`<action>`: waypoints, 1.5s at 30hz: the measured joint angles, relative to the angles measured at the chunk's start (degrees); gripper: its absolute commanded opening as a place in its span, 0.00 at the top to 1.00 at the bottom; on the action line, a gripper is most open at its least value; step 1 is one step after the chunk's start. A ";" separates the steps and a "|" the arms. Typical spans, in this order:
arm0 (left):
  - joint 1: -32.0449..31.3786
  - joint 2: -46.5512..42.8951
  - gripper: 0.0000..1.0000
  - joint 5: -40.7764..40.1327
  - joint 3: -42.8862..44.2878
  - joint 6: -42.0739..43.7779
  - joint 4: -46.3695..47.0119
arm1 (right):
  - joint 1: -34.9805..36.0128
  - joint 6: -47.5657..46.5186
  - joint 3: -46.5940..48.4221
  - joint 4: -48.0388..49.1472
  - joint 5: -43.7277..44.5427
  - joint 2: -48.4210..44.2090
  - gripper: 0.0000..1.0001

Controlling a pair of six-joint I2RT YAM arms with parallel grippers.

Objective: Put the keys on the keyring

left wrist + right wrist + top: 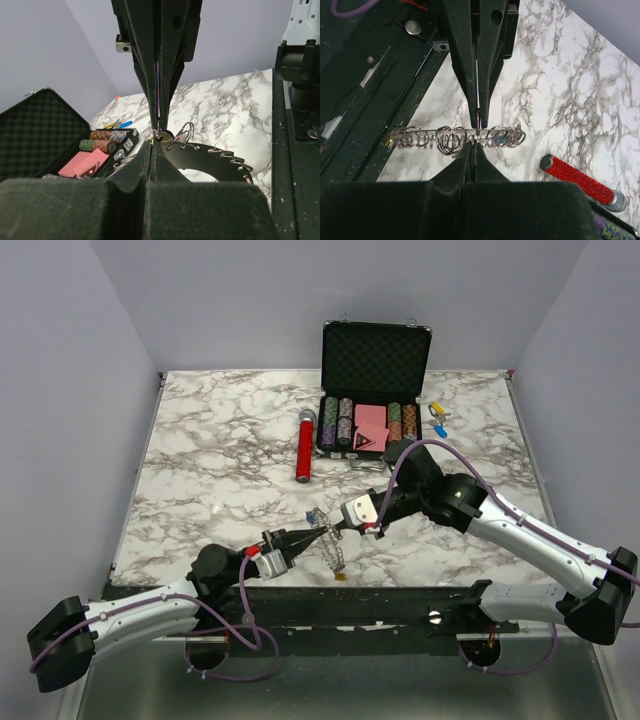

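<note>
Left end effector (316, 532) pinching keyring (337, 553), right end effector (337, 527) closed beside it

Keyring (452, 139): seen edge-on from the right wrist; single keys not separable, mid-span hidden behind the right gripper (477, 136).
Right gripper: item pinched at its tips too small to name, possibly a key.
Poker chip case (35, 131): cut by the left edge, front hidden behind the near finger.
Tags (437, 420): tiny, unreadable.
</note>
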 measured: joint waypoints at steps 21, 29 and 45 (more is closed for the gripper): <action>0.00 -2.32 1.00 0.02 0.00 -0.55 -2.01 | 0.00 2.49 0.00 0.90 0.02 0.00 1.00; 0.00 -1.49 1.00 0.07 0.00 -0.92 -1.79 | 0.00 2.73 0.00 1.46 0.02 0.00 1.00; 0.00 -1.51 1.00 0.02 -0.02 -0.92 -1.70 | 0.00 2.49 0.00 1.40 -0.04 0.00 1.00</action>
